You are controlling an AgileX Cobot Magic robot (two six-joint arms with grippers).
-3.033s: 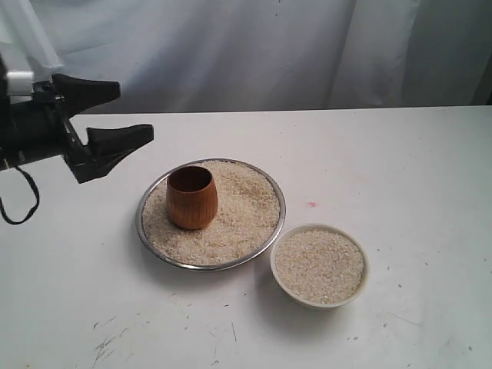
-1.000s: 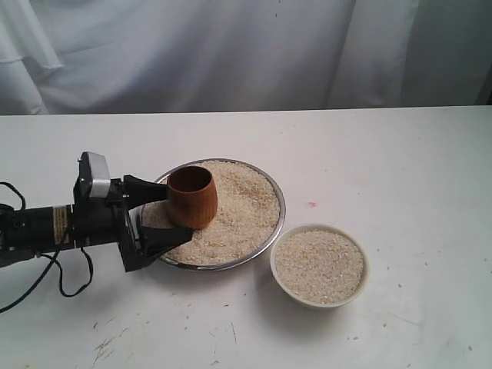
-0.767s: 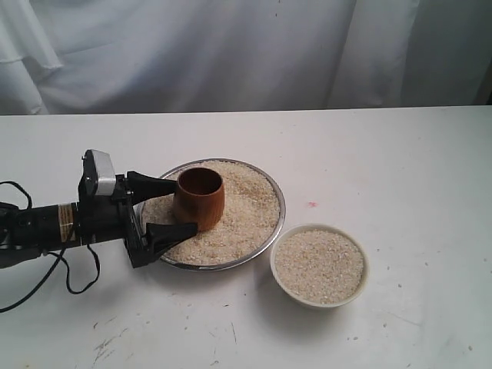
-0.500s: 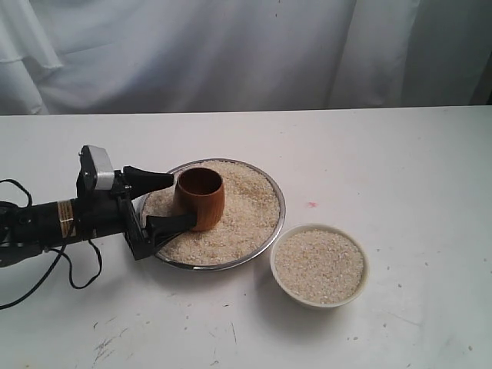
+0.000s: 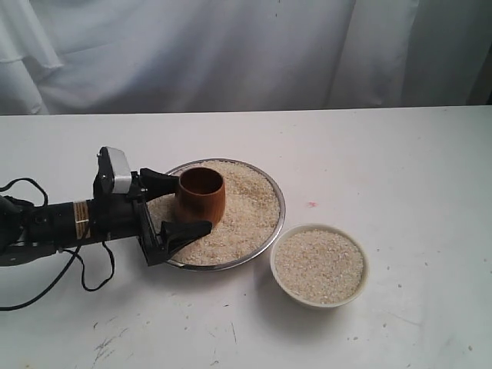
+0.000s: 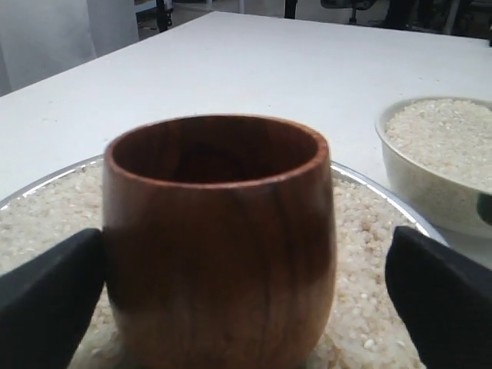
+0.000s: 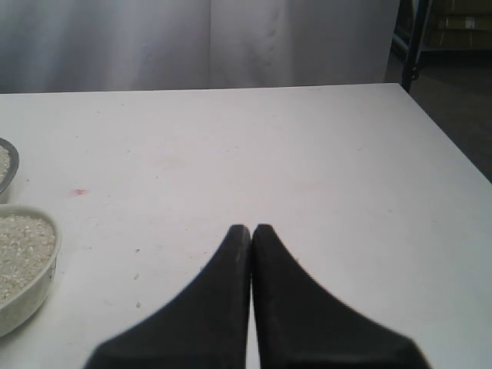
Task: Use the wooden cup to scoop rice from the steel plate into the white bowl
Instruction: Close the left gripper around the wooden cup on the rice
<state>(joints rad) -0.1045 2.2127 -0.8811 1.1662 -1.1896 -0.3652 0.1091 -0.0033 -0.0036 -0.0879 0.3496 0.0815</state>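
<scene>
The wooden cup (image 5: 201, 197) stands upright in the rice (image 5: 247, 201) that fills the steel plate (image 5: 281, 206). My left gripper (image 5: 193, 204) lies low over the plate's left rim, open wide, with the cup (image 6: 219, 238) between its fingers. One finger (image 6: 46, 304) sits right at the cup's side; the other finger (image 6: 440, 304) stands apart from it. The white bowl (image 5: 320, 304), heaped with rice, rests just right of the plate. My right gripper (image 7: 251, 229) is shut and empty above bare table; the exterior view does not show it.
A white table (image 5: 400, 154) carries everything, with a pale curtain behind it. The left arm's black cable (image 5: 46, 292) trails on the table at the left. The right wrist view catches the bowl (image 7: 27, 300) and a sliver of the plate (image 7: 6, 165) at its edge.
My left gripper came down from above the table's left side and slid right over the plate's rim, so its open fingers now flank the cup. The cup shifted slightly right.
</scene>
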